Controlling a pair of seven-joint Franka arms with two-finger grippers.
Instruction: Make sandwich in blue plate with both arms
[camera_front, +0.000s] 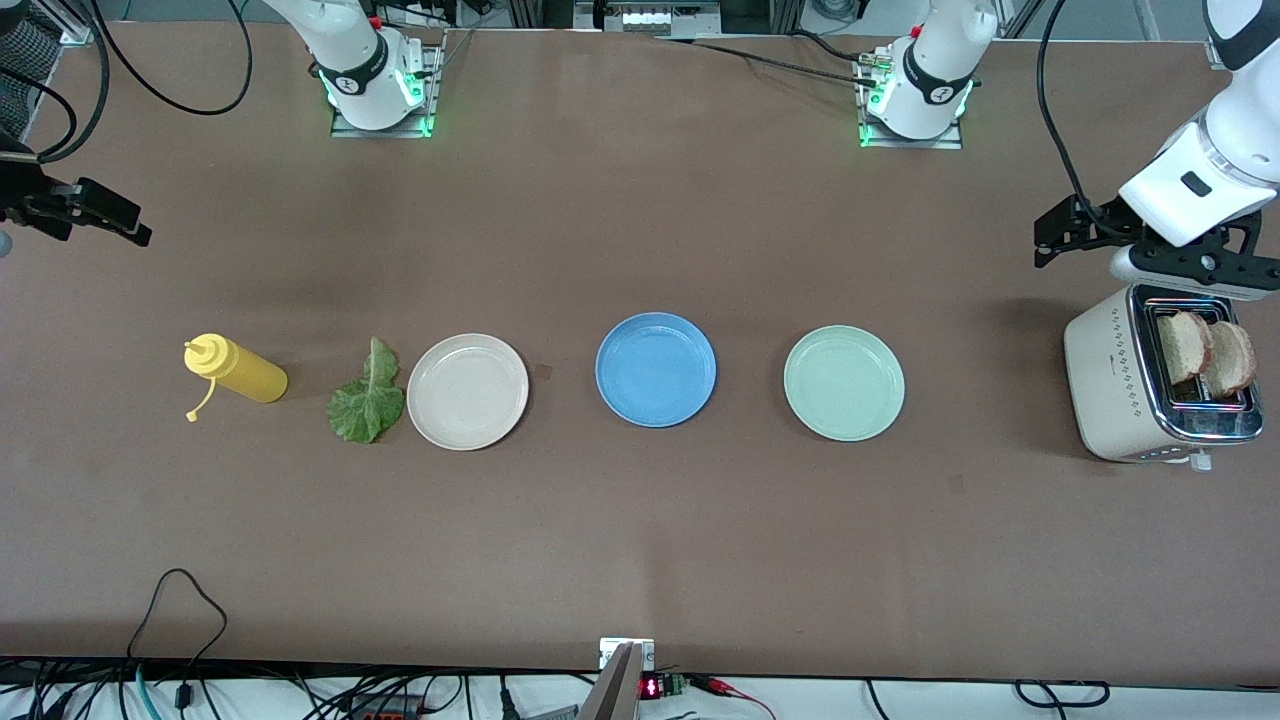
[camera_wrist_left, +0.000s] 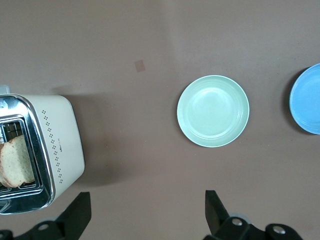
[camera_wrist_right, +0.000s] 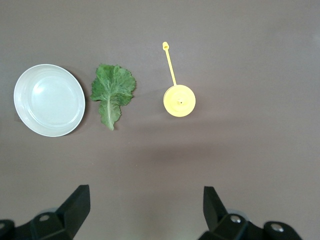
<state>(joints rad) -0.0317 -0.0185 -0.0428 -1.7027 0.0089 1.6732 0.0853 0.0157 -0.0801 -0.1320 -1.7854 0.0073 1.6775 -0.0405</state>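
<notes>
Two grippers' fingers spread, left gripper (camera_wrist_left: 145, 215) over toaster (camera_front: 1110, 375), right gripper (camera_wrist_right: 145, 215) perhaps above table edge, blue plate (camera_front: 655, 369) bare.

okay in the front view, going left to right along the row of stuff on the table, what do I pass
Yellow bottle → lettuce leaf → beige plate → blue plate → green plate → toaster with two bread slices.

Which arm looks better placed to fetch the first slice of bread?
The left: its open end effector hangs by the toaster holding both bread slices; the right end effector waits near the lettuce.
</notes>
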